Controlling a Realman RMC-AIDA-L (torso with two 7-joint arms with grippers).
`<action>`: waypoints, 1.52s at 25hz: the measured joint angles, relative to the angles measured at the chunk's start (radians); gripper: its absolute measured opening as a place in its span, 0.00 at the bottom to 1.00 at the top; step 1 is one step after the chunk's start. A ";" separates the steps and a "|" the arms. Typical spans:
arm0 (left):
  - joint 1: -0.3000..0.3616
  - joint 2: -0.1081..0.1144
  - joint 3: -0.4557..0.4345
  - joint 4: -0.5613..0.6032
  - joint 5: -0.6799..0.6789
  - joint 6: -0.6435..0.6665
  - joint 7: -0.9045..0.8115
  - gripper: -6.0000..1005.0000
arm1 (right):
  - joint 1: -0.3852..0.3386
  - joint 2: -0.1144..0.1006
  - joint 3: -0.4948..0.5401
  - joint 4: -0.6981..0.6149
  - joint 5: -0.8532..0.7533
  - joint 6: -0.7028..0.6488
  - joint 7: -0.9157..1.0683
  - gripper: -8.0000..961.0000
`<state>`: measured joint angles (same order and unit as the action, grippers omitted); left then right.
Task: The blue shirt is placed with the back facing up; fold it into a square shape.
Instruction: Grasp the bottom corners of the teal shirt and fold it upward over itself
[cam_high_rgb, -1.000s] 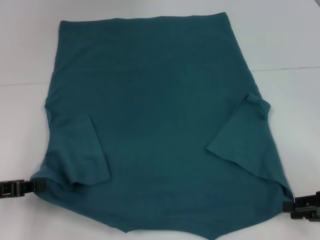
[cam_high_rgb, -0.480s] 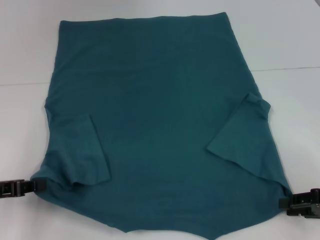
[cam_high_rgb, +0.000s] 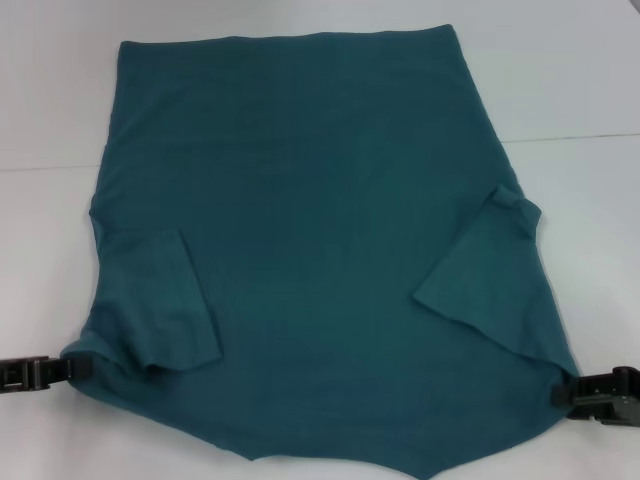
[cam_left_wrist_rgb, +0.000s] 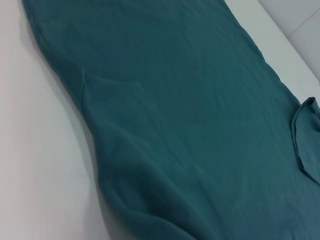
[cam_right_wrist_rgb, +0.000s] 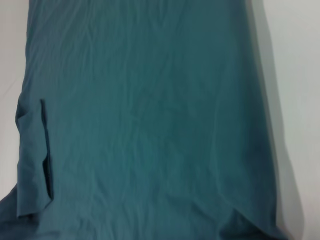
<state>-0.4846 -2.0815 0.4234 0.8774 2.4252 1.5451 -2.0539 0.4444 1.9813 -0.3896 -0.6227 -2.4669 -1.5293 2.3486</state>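
2 grippers are in play here, 1 at each near corner of the blue shirt (cam_high_rgb: 320, 250), so neither arm is really "nearer", they're mirrored. Starting at the left gripper (cam_high_rgb: 80, 367): it sits low at the shirt's near-left shoulder edge, tips right at the fabric where the cloth bunches up a little, but whether it's actually pinching cloth or just touching it I can't tell from the head view, and its wrist view only shows shirt (cam_left_wrist_rgb: 190, 115), no fingers. Same story for the right gripper (cam_high_rgb: 562, 394), moving at the near-right corner with its tip touching the hem edge there; grip state, can't tell either. Going outward from both hands, the shirt runs straight away from the robot, long axis pointing from the near shoulder end to the far straight hem up by the back of the white table (cam_high_rgb: 580, 80). Both sleeves are already tucked inward onto the back, the left sleeve (cam_high_rgb: 165, 300) lying close by the left gripper and the right sleeve (cam_high_rgb: 490, 275) a bit farther up from the right one. So my read is the next fold goes along that long axis: lift the near end and carry it forward toward the far hem, both arms moving together. If 1 side lags, the fold line probably skews and you don't get a square.
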 joint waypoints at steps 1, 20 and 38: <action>0.000 0.000 0.000 0.000 0.000 0.000 0.000 0.03 | 0.000 0.000 0.000 0.000 0.000 0.000 0.000 0.43; -0.002 0.001 0.000 0.000 0.000 -0.008 0.000 0.03 | -0.005 -0.008 -0.037 0.000 0.065 0.007 0.021 0.43; -0.012 0.005 0.000 -0.014 0.000 -0.010 0.000 0.03 | 0.001 -0.020 -0.038 0.000 0.040 0.010 0.046 0.39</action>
<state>-0.4969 -2.0770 0.4233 0.8636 2.4252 1.5355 -2.0539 0.4452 1.9611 -0.4275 -0.6227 -2.4268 -1.5193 2.3942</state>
